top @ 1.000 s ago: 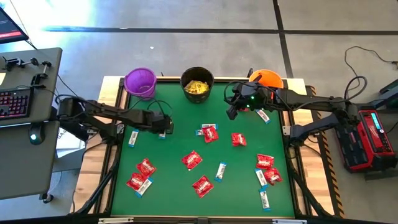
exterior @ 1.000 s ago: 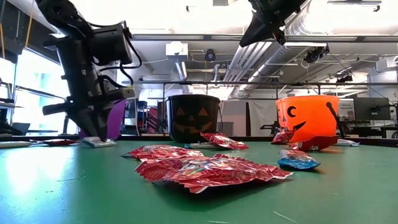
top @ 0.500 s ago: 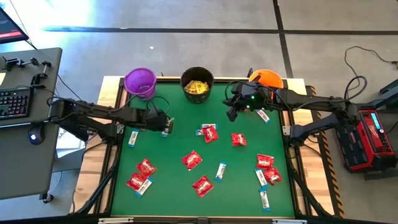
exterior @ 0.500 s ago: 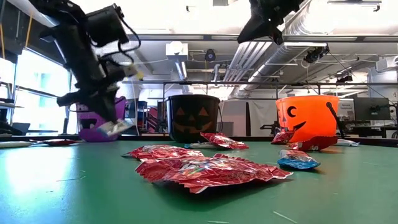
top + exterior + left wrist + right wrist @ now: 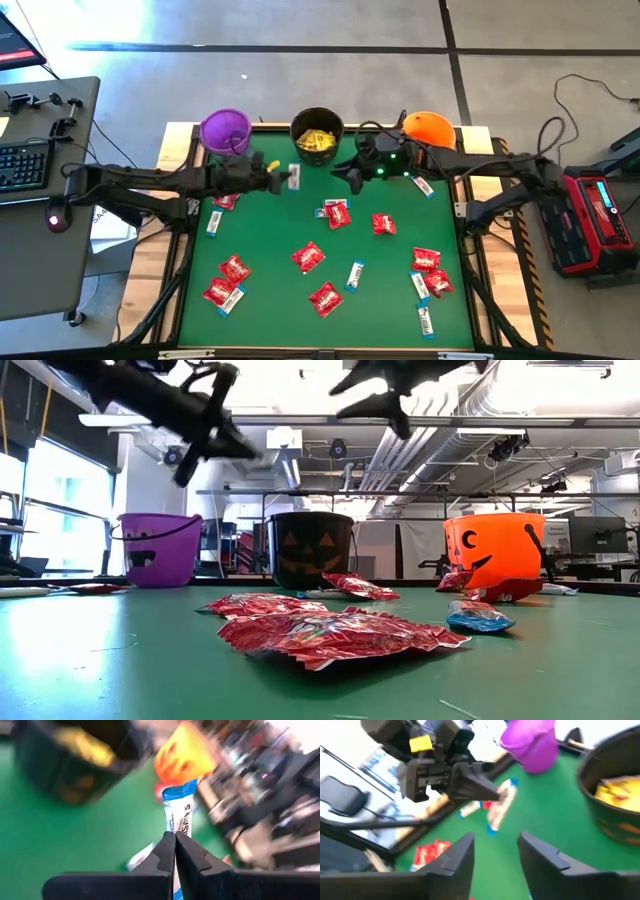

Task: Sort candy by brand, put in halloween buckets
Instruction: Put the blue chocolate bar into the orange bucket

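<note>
Pinching a white-and-blue bar (image 5: pixel 179 815), lettering unreadable: left gripper (image 5: pixel 175 842); right gripper (image 5: pixel 495 847) open nearby.

Three buckets (image 5: pixel 317 135) stand in a row along the far edge of the desk (image 5: pixel 270 250), side by side. Candy (image 5: pixel 309 257) lies scattered across the desk's middle and near portions. The left claw (image 5: pixel 284 179) and right claw (image 5: pixel 343 174) face each other above the desk, just before the middle bucket.
</note>
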`<move>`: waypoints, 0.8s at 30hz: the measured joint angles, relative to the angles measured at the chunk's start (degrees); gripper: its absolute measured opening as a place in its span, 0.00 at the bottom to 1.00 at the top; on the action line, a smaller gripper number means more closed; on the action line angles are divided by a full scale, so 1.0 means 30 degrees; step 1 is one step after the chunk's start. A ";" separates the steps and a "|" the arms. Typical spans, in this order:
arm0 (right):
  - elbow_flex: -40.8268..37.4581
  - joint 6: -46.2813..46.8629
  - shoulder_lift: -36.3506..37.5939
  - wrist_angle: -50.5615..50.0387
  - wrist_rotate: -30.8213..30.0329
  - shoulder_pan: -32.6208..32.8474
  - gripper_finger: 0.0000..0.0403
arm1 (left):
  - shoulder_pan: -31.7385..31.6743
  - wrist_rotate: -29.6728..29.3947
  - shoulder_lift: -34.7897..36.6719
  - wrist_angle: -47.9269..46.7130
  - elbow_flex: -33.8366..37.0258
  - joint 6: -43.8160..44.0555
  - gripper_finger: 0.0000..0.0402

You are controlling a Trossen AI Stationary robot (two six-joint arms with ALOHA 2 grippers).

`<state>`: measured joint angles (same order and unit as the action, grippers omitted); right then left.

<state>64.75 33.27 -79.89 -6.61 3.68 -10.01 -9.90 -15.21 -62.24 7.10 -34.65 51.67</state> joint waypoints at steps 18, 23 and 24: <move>0.0447 0.0816 -0.3761 0.6811 -0.0238 0.0585 0.46 | -0.0822 0.1129 0.0068 0.5834 -0.0022 -0.2312 0.00; 0.1523 0.0450 -0.4561 0.6704 -0.0282 0.0581 0.42 | -0.0827 0.1482 0.0042 0.6582 -0.0022 -0.2555 0.00; 0.1765 0.0471 -0.4751 0.6667 -0.0306 0.0538 0.41 | -0.0836 0.1541 0.0017 0.6863 -0.0022 -0.2737 0.00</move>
<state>70.05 34.68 -94.15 13.39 2.76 -8.39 -12.40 -10.59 -62.19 27.69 -34.72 43.46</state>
